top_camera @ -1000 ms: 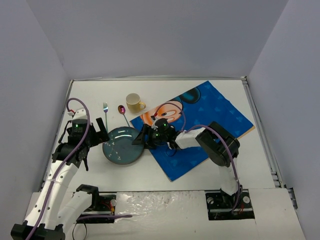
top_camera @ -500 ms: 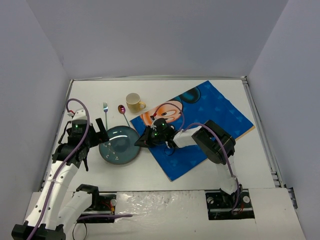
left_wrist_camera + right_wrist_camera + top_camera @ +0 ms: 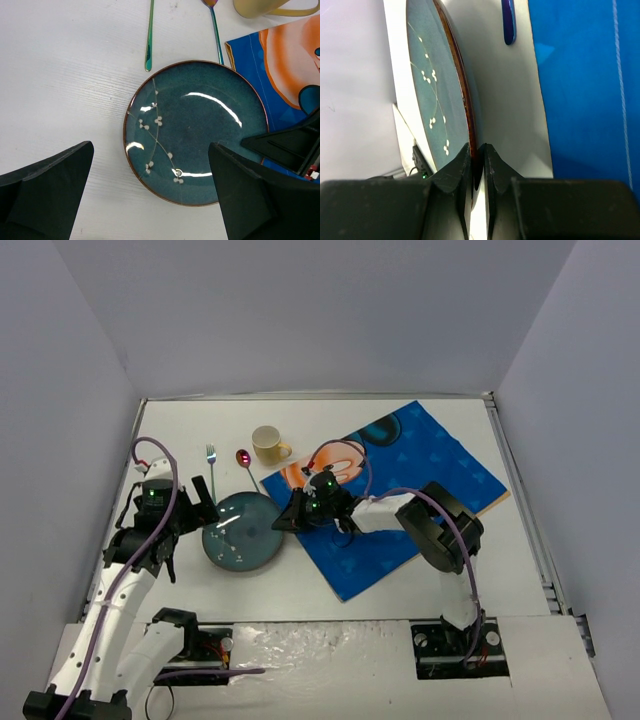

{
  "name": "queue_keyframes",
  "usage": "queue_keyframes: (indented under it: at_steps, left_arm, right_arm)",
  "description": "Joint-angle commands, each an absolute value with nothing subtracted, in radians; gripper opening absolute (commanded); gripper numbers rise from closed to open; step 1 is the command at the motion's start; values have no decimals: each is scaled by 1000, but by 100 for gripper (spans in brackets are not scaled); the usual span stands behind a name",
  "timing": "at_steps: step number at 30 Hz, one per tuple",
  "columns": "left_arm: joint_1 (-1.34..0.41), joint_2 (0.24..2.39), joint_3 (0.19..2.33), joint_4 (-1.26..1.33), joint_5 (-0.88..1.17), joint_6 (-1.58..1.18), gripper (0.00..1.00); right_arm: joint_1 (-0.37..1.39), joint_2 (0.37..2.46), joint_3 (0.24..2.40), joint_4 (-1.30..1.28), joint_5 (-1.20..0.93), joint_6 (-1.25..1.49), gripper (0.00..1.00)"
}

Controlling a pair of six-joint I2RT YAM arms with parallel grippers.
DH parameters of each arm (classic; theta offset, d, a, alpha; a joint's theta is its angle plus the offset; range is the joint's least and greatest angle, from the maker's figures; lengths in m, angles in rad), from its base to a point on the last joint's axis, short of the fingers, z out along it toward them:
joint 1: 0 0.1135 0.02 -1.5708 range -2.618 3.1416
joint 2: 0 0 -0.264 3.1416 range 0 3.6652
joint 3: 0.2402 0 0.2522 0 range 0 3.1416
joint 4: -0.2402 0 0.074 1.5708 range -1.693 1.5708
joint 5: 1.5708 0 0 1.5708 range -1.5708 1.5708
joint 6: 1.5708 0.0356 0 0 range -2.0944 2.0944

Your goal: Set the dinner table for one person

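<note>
On the white dinner table (image 3: 330, 430), at the edge of the blue mat (image 3: 430, 465), the blue plate (image 3: 195, 132) is being pinched at its rim by the right gripper (image 3: 475, 150), jaws clamped on it (it looks hard, slippery and breakable, so the thin rim seems the place to hold). The left gripper (image 3: 150, 165) is being held wide apart above it.

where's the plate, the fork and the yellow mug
plate (image 3: 200, 130), left wrist view, middle of its blue glazed face
fork (image 3: 148, 55), left wrist view, wide end of its handle
yellow mug (image 3: 266, 443), top external view, its body just below the rim
</note>
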State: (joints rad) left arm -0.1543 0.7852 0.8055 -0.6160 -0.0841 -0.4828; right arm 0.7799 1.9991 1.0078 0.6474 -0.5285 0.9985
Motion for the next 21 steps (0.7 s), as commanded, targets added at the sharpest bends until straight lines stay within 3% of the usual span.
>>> queue_keyframes:
  at_steps: [1, 21]
  left_arm:
    - [-144, 782, 876, -574, -54, -479, 97]
    - [-146, 928, 954, -485, 55, -407, 97]
  right_arm:
    - [726, 1774, 1008, 797, -630, 1024, 0]
    - [138, 1401, 697, 704, -791, 976, 0]
